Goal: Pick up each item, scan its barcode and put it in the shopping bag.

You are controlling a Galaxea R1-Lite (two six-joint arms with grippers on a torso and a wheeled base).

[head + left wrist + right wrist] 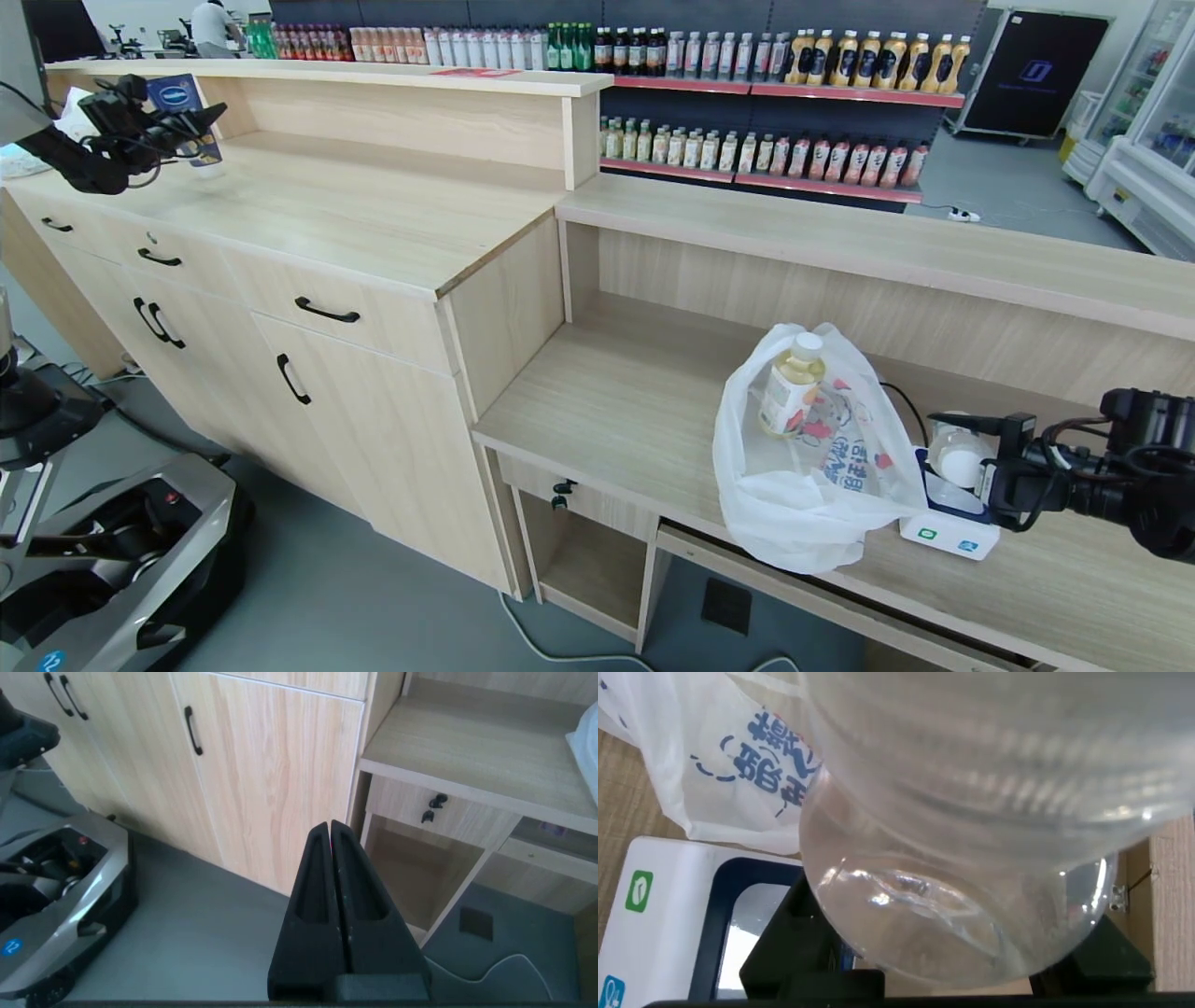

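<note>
The right gripper (978,464) pinches a clear bottle (971,859), largely cut off up close, over the scanner (654,915) at the front edge of the bench (616,401); the shopping bag (803,504) beside it half hides a juice bottle (792,383); the left gripper (333,849) is pressed together.

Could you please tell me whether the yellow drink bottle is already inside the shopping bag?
Inside. The yellow drink bottle stands roughly upright within the shopping bag, with the bag's white walls around it and its cap showing at the open mouth.
</note>
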